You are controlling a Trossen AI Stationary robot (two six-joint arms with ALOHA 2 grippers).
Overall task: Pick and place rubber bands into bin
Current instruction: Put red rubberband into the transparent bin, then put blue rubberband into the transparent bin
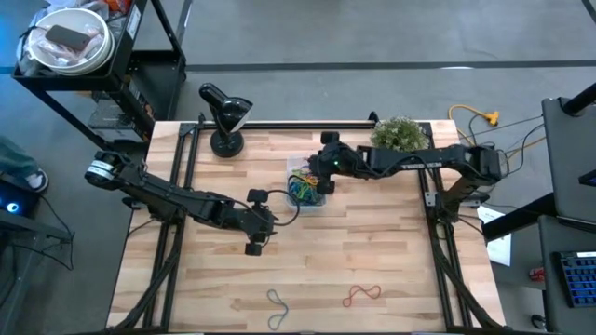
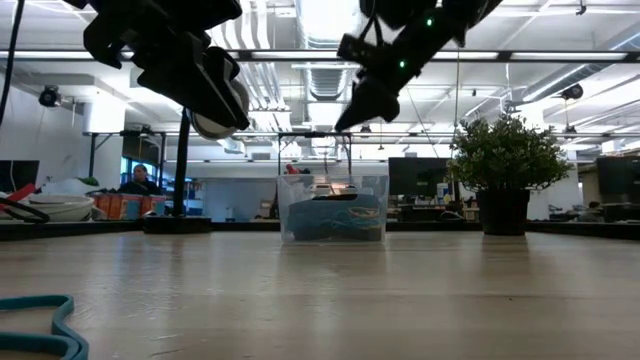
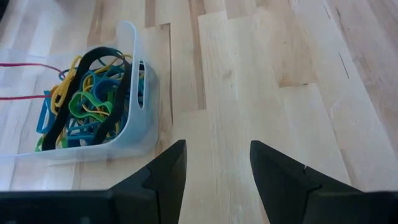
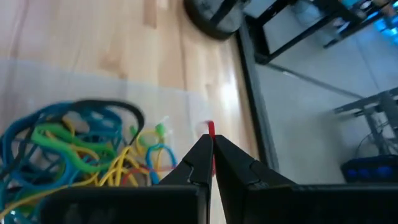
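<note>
The clear bin [image 1: 291,177] stands at the table's middle, toward the far side, with several coloured rubber bands [image 3: 87,99] heaped in it. My right gripper [image 4: 210,146] hovers above the bin's far part [image 2: 345,122], shut on a red rubber band. My left gripper [image 3: 217,155] is open and holds nothing. It hangs above the bare table just left of the bin [image 1: 275,220] and points right, past its front side. Two loose bands lie flat near the front edge, a grey-teal one [image 1: 277,301] and a red one [image 1: 363,295]. My right gripper pinches a red rubber band [image 4: 211,129] between its two fingertips; long red strands stretch from them down to the bin's heap. The fingers slant down toward the bin from the table's right. In the left wrist view, thin red strands [image 3: 25,64] run from over the bin out of the picture.
A black desk lamp [image 1: 223,116] stands at the far left of the table and a potted plant [image 1: 400,133] at the far right. Bare wood lies between the bin and the front edge. Dark frame rails run along both table sides.
</note>
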